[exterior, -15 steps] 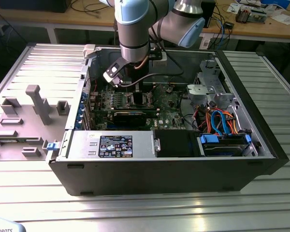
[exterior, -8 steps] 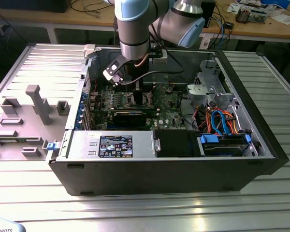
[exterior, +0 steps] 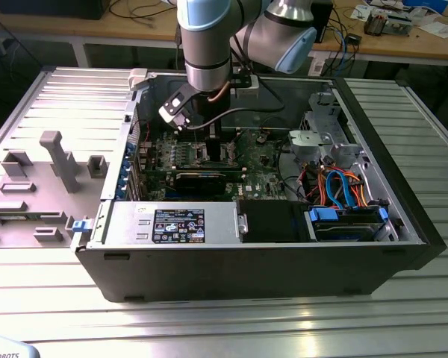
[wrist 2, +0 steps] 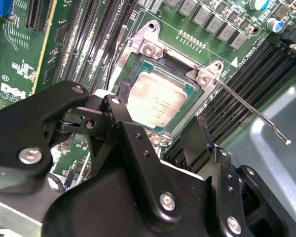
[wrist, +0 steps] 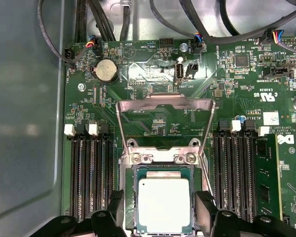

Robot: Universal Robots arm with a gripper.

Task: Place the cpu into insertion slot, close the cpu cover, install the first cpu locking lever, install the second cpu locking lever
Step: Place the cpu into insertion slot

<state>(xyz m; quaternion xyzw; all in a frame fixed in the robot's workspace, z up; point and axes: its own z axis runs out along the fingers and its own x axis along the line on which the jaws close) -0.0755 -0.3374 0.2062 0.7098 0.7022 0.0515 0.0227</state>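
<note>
**Fig. CPU seated, cover open.** I have the arm (exterior: 209, 45) reaching into the open case (exterior: 246, 268) on the desk (exterior: 209, 321). In the exterior view its wrist hangs at twelve o'clock of the graphics card (exterior: 201, 179), directly above the board (wrist: 153, 74).

The cpu (wrist: 164, 205) lies flat inside the slot (wrist: 163, 158), metal top up and edges square to the rim, so I judge the first step done. The jaws stand wide, one on each of two opposite sides of the cpu, clear of it and holding nothing. I read that spread as a way to straddle the chip without pressing on it.

The cover (wrist: 165, 102) stands raised on its hinge at the slot's edge, its window off the cpu, which is why the chip is exposed. In the second wrist view a lever (wrist 2: 251, 113) juts free from a corner of the slot across the memory slots (wrist 2: 256, 69), unlatched, as fits an open cover. I judge the cover and both levers not yet done.
</note>
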